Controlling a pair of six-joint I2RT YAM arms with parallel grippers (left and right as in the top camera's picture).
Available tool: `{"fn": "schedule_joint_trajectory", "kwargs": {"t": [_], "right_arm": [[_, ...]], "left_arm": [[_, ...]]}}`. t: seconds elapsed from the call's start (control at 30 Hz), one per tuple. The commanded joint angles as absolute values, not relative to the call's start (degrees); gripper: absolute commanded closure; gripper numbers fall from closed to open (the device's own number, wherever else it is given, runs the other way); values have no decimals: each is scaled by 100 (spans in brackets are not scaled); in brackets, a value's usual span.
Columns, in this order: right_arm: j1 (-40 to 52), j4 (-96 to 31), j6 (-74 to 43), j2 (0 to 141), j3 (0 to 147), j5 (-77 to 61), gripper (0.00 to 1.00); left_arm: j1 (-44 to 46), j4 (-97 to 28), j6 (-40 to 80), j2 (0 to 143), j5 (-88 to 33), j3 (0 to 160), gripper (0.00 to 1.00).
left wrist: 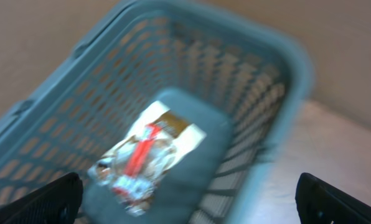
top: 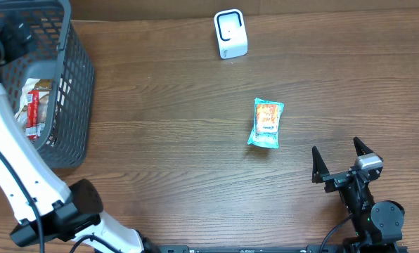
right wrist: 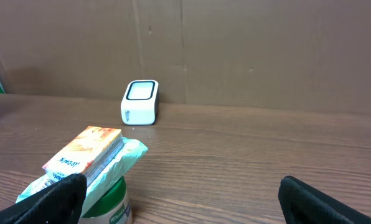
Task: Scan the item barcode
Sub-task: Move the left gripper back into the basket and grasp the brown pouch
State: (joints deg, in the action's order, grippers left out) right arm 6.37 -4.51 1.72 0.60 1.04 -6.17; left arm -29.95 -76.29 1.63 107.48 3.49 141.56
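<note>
The item, a teal packet with orange print, lies on top of a green-lidded jar right of the middle. In the right wrist view it is low on the left, just ahead of my left-hand fingertip. The white scanner stands upright at the far edge and faces the packet. My right gripper is open near the front right corner, short of the packet, with nothing in it. My left gripper hangs open and empty above the basket. No barcode shows.
A grey mesh basket stands at the far left with a red-and-white packet inside, blurred in the left wrist view. My white left arm runs along the left edge. A cardboard wall backs the table.
</note>
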Motion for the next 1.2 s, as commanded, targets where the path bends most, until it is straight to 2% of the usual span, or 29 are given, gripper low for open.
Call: {"fn": "schedule_joint_trajectory", "kwargs": {"t": [0.0,0.2,0.9,1.17], "right_arm": [[602,-423,198,23,45,-631,0],[602,-423,198,23,45,-631,0],[602,-423,198,23,45,-631,0],[602,-423,198,23,45,-631,0]], "left_arm": [[-3280,-7653,-648,11037,316,13795,0],[-3568,-7588,-967,11421,298,13314,0],[-3846,-7498,-2043,13839,395,13301,0],[-4049,-7258,-2276,14090,285,13301,1]]}}
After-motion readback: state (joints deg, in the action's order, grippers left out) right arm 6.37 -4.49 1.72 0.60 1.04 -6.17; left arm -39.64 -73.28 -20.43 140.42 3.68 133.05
